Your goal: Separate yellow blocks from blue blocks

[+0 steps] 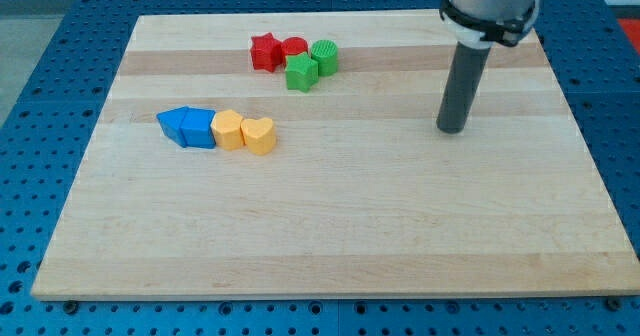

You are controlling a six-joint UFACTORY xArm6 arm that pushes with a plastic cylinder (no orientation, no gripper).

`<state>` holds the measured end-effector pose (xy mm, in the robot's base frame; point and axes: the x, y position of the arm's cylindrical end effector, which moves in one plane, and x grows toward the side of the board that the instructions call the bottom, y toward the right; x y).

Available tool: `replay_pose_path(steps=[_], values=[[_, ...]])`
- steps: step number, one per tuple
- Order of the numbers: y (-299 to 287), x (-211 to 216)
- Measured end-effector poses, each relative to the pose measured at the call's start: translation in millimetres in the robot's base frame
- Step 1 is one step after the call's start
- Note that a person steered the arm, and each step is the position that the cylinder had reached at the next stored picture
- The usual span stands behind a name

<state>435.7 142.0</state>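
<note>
Two blue blocks lie side by side at the view's left: a blue block (pixel 175 125) of unclear shape and a blue block (pixel 199 129) touching its right side. A yellow hexagon-like block (pixel 230 130) touches the second blue block, and a yellow heart-like block (pixel 259 135) touches that one, so the four form one row. My tip (pixel 452 129) rests on the board far to the view's right of this row, touching no block.
A cluster near the view's top holds a red star (pixel 265 52), a red cylinder (pixel 294 47), a green cylinder (pixel 324 56) and a green block (pixel 301 72). The wooden board (pixel 330 236) sits on a blue perforated table (pixel 60 56).
</note>
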Motion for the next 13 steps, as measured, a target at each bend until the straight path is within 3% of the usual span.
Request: replay_pose_path(steps=[2, 4, 6, 8, 13], values=[[-69.8, 111.2], [-184.4, 171.1], [-265.5, 114.8], [-301.6, 53.8], [-251.0, -9.5]])
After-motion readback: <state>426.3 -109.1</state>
